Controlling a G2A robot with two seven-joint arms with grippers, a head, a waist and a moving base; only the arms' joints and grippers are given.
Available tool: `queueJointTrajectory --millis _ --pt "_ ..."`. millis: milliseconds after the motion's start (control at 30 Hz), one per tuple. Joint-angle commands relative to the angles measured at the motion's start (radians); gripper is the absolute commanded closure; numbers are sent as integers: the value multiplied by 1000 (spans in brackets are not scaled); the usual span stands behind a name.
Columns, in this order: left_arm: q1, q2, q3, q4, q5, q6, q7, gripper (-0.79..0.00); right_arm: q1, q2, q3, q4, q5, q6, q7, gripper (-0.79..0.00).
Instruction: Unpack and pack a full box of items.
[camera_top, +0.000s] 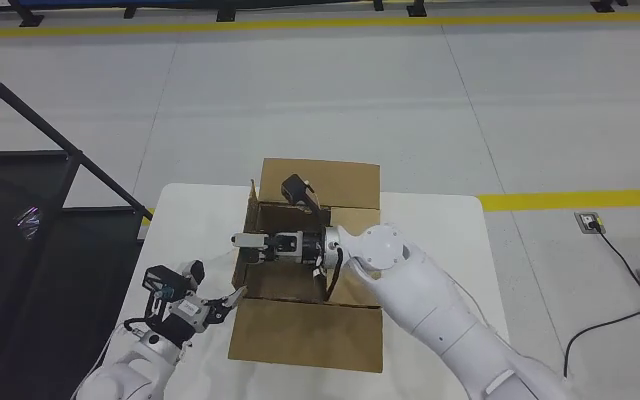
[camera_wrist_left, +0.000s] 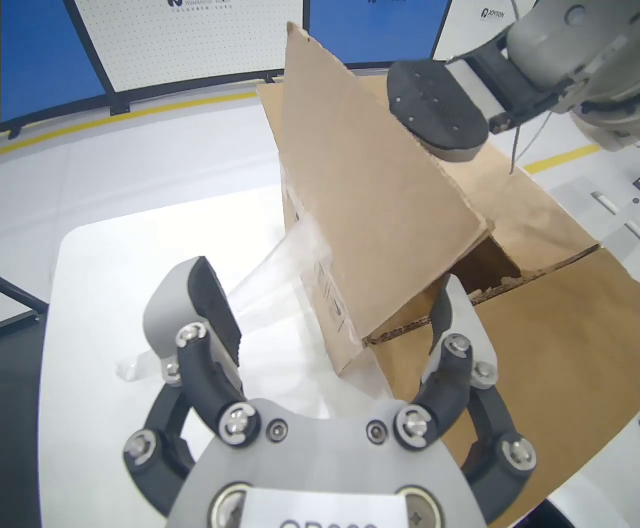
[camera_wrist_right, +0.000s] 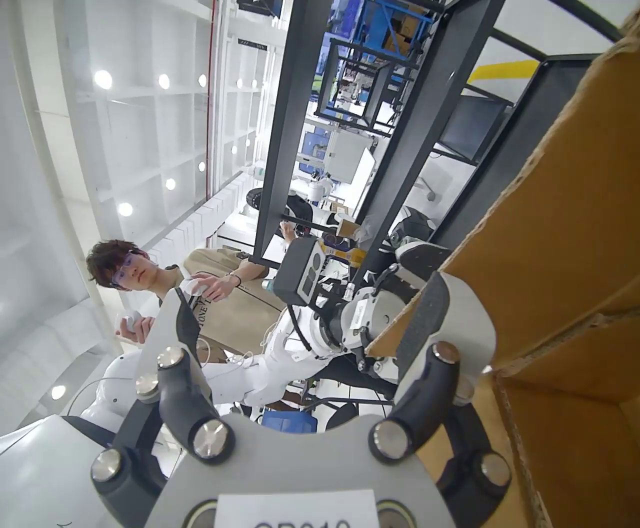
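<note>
A brown cardboard box (camera_top: 305, 270) stands open on the white table (camera_top: 440, 225), its near flap (camera_top: 305, 335) folded flat outward. The left side flap (camera_wrist_left: 360, 200) stands upright. My right gripper (camera_top: 247, 242) is open at that flap's top edge, one of its fingers (camera_wrist_right: 430, 320) against the cardboard (camera_wrist_right: 560, 225); its dark pad (camera_wrist_left: 435, 110) shows above the flap. My left gripper (camera_wrist_left: 330, 300) is open and empty, low at the box's near left corner (camera_top: 232, 297). The dark camera on my right wrist shows at the box's far side. The inside of the box is partly hidden.
A strip of clear tape (camera_wrist_left: 280, 280) trails from the box's side onto the table. A black frame (camera_top: 60, 160) and a dark panel stand just left of the table. The table's right part is bare.
</note>
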Motion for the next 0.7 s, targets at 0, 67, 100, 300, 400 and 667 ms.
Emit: queueJointTrajectory --millis 0,67,100,300,400,667 --pt "-23 -1 3 11 -35 -1 -20 -785 4 -10 -11 9 17 -15 40 -785" --pt "-36 -1 0 16 -45 2 -31 -785 13 -19 -15 30 34 -25 65 -785" --pt "-39 -1 0 19 -50 6 -32 -785 18 -23 -18 39 39 -27 78 -785" --pt "-24 -1 -30 16 -80 21 -16 -785 30 -35 -9 71 59 -57 134 -785" --pt "2 0 -60 7 -101 20 -4 -785 26 -28 15 64 41 -87 138 -785" --pt "56 2 -129 11 -15 120 21 -785 -44 31 139 -27 -29 -118 172 -785"
